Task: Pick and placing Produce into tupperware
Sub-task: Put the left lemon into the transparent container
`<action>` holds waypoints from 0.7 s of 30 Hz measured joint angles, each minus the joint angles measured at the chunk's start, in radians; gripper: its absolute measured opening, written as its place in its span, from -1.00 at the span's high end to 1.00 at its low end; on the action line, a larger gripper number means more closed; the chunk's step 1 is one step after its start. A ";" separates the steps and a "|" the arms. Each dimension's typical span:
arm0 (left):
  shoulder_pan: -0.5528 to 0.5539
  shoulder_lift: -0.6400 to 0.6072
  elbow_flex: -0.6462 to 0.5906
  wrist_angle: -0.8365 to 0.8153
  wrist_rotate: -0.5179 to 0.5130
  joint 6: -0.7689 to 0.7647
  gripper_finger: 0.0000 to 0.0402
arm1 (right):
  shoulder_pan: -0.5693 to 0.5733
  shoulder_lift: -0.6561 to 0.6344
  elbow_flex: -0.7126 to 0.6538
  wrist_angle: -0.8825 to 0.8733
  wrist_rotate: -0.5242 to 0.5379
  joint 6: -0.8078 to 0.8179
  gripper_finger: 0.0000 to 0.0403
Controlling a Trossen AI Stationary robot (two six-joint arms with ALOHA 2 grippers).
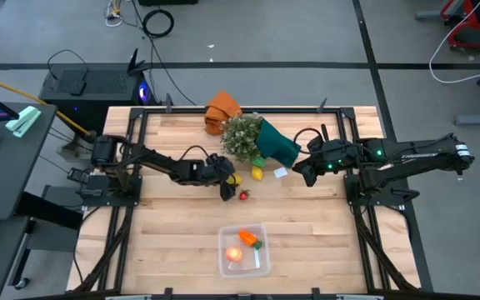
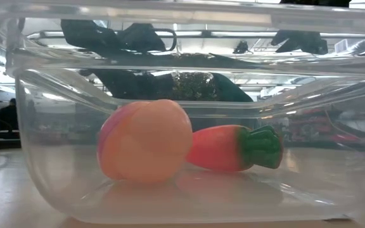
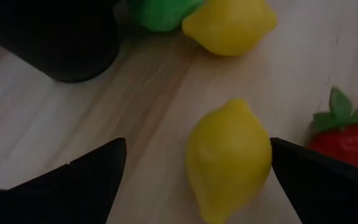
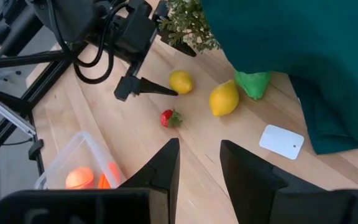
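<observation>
I have the left arm stretched from the tabletop's left edge toward the middle, its wrist bent low. My left gripper (image 1: 231,182) sits close above the wood near the centre, fingers (image 3: 79,177) spread wide apart. My right arm reaches in from the right edge, held higher. The right gripper (image 1: 298,172) hovers right of centre, its fingers (image 4: 164,165) parted.

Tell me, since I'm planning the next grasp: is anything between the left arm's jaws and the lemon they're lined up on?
Nothing visible. The left gripper is open with the lemon sitting between its jaws on bare wood. The red berry lies just outside one jaw, and the second lemon sits farther ahead.
</observation>
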 joint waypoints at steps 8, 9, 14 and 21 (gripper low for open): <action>0.010 0.006 0.000 0.010 0.083 -0.001 -0.96 | 0.000 0.000 0.000 0.001 0.000 -0.001 0.58; 0.010 0.008 0.000 0.008 0.089 -0.001 -0.95 | 0.000 0.000 0.000 0.000 0.000 -0.001 0.58; 0.010 0.016 0.001 0.018 0.121 -0.006 -0.91 | 0.000 0.000 0.000 0.000 0.000 -0.001 0.58; 0.010 0.016 0.001 0.018 0.123 -0.008 -0.86 | 0.000 0.000 0.000 0.000 0.000 -0.002 0.58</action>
